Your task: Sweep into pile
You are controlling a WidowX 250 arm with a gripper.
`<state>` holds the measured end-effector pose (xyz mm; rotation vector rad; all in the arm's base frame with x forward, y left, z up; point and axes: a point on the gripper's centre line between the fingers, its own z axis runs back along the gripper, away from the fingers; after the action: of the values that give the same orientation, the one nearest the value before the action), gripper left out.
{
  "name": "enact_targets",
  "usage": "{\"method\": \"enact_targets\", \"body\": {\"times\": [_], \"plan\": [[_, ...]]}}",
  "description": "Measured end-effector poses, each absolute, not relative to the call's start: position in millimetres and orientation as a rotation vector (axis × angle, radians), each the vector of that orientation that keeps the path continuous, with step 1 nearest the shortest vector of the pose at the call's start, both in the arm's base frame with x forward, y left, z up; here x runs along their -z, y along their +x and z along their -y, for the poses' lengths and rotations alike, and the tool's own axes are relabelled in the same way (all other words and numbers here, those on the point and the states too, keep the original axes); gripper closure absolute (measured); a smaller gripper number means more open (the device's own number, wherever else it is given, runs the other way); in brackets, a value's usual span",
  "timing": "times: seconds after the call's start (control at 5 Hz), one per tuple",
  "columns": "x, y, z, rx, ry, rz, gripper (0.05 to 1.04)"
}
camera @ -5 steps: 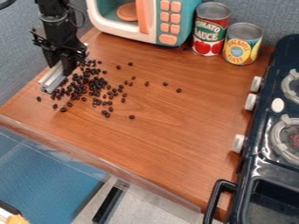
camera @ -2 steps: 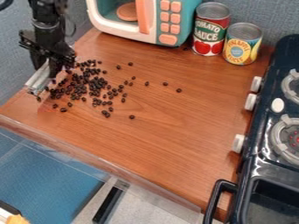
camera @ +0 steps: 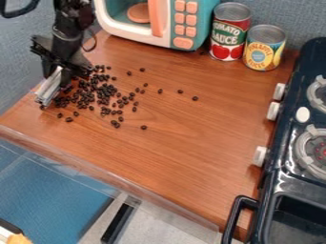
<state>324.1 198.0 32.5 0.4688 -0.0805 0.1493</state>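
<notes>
Woodgrain, gloss and metal

The bench (camera: pixel 172 152) has a smooth, grained wood surface with a soft sheen. The beans (camera: pixel 96 93) look hard and glossy. Paper-like labels wrap the metal tomato sauce can (camera: pixel 229 35) and pineapple can (camera: pixel 263 50). The toy microwave (camera: pixel 127 35) is smooth plastic; the toy stove (camera: pixel 280 174), glossy plastic. The gripper (camera: pixel 56 78) looks matt, the silvery strip (camera: pixel 48 89) metallic, the wall panel (camera: pixel 22 62) rough like cloth.

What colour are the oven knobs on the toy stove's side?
White knobs, in the camera view.

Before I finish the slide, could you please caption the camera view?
Gripper holds silver bar beside scattered dark beans on wooden counter.
</notes>
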Motion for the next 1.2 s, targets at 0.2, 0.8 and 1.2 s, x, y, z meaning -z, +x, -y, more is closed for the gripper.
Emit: {"method": "enact_targets", "body": {"times": [0.2,0.8,1.2], "plan": [[-33,324,-198,-0.149,0.471,0.079,0.714],[-32,318,-210,-0.116,0.457,0.072,0.714],[-35,317,-216,-0.128,0.452,0.067,0.714]]}}
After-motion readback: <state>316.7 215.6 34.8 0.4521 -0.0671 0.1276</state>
